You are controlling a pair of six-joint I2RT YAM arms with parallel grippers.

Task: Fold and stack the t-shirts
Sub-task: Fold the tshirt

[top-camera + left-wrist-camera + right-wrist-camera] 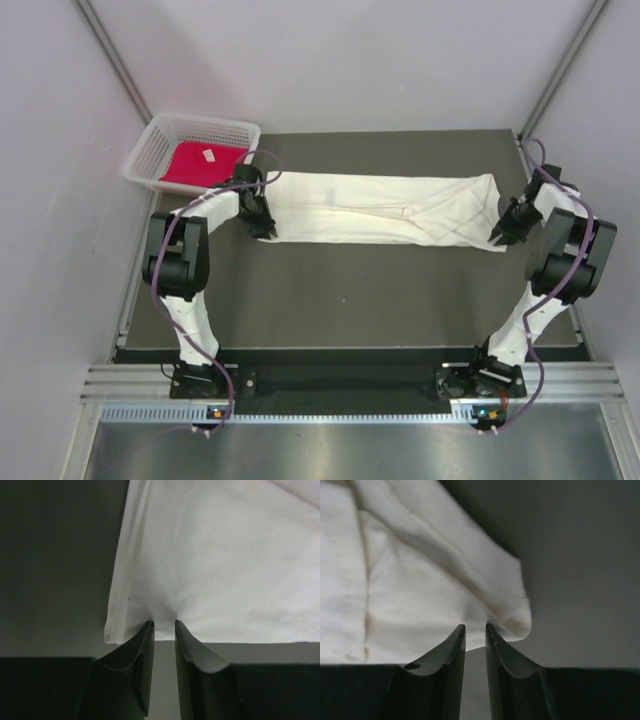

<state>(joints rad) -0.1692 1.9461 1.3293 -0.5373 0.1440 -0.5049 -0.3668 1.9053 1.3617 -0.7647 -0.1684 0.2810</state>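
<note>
The left gripper (164, 625) has its jaws drawn narrow, slightly parted over the near hem of the cream-white t-shirt (225, 565), where creases in the cloth run together at the fingertips. The right gripper (475, 627) is likewise nearly closed over the shirt's edge beside a rounded, folded corner. How deep the cloth sits between its fingers is hard to make out.

From above, the shirt (380, 208) lies as a long folded band across the dark table (350, 300), with the left gripper (262, 218) at its near-left corner and the right gripper (503, 230) at its near-right corner.

The red-magenta t-shirt (200, 163) lies well apart in the white mesh basket (205, 120) at the far-left corner. The left arm hides part of its near edge.
</note>
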